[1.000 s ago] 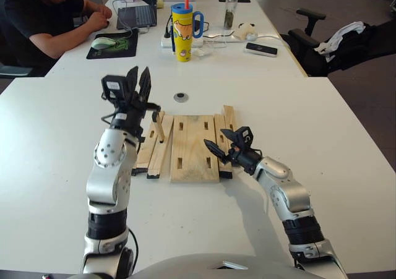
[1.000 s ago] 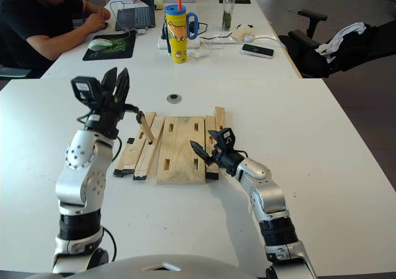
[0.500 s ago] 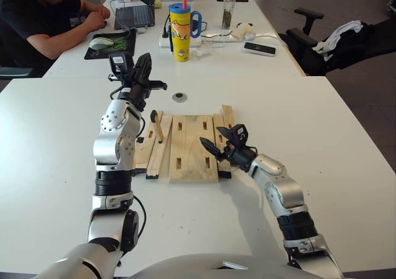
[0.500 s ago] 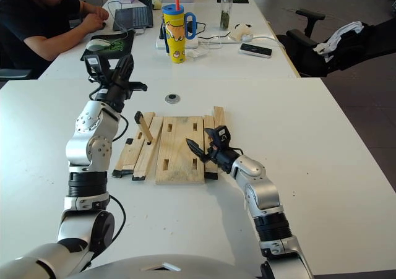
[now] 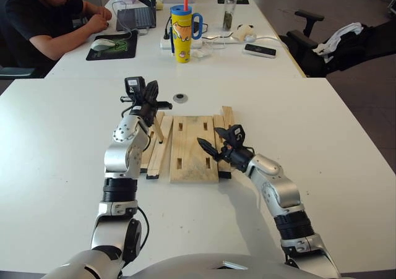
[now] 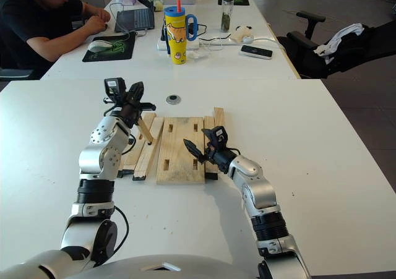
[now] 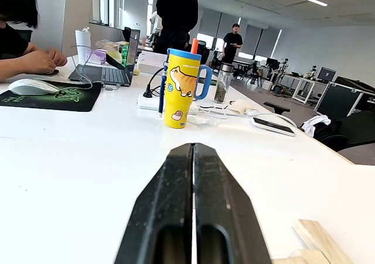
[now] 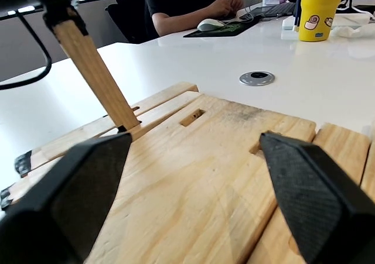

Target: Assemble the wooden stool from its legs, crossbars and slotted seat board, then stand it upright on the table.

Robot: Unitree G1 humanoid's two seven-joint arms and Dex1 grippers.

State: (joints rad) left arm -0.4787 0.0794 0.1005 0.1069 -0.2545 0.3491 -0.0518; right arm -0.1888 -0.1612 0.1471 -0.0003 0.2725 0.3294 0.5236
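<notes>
The slotted seat board (image 5: 195, 146) lies flat on the white table. Wooden legs and crossbars (image 5: 156, 148) lie along its left edge, and more strips (image 5: 226, 119) along its right. A black-capped peg (image 5: 159, 128) stands tilted out of the left strips. My left gripper (image 5: 150, 92) is shut and holds nothing. It hovers just behind the peg's top and points toward the far table. My right gripper (image 5: 213, 150) is open, low over the board's right edge. Its fingers (image 8: 76, 194) spread wide above the board (image 8: 205, 188), facing the peg (image 8: 94, 71).
A round cable grommet (image 5: 180, 97) sits in the table behind the board. On the far table stand a yellow mug (image 5: 182, 33), a bottle (image 5: 231, 5), a phone (image 5: 260, 49) and a laptop (image 5: 137, 14). An office chair (image 5: 309, 31) stands at the right.
My left arm has come down from high over the left strips and stretched toward the far side. Its fingers have gone from apart to shut. The right gripper has barely shifted.
</notes>
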